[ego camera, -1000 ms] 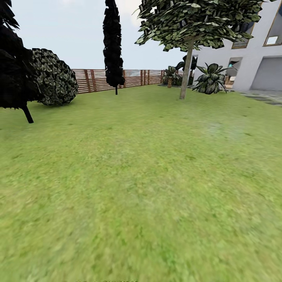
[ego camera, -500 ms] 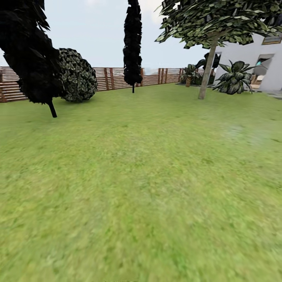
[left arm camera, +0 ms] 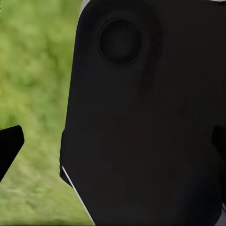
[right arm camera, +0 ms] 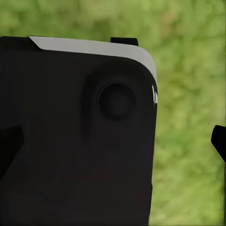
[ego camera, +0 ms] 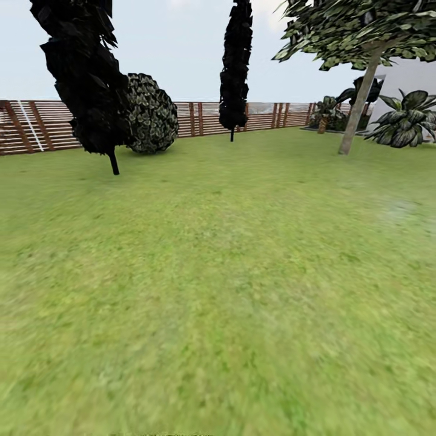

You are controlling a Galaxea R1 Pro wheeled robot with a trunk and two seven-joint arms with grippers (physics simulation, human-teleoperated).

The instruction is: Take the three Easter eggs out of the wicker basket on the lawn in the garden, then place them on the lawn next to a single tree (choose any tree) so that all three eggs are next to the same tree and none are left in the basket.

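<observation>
1. Left gripper (left arm camera: 113, 146) first: in the left wrist view a big black housing sits right in front of the lens with just dark finger tips poking in at the edges, so I can't tell if the jaws are apart or together.
2. Same deal with the right gripper (right arm camera: 113, 141) in the right wrist view: a dark fingertip (right arm camera: 219, 141) at the edge, jaw state can't be made out. Blurry grass behind both.
3. From the head view, the lawn (ego camera: 218, 290) spreads wide and flat from right up close to the fence.
4. Further out on the left there's a dark leaning conifer (ego camera: 85, 79), with a ball-shaped bush (ego camera: 151, 112) just behind it.
5. The tree (ego camera: 357, 109) with the slim pale trunk stands far right, well away from the robot.
6. A tall dark cypress (ego camera: 236, 66) and the slat fence (ego camera: 36, 124) close off the back of the garden, with leafy plants (ego camera: 406, 124) by a pale wall.
</observation>
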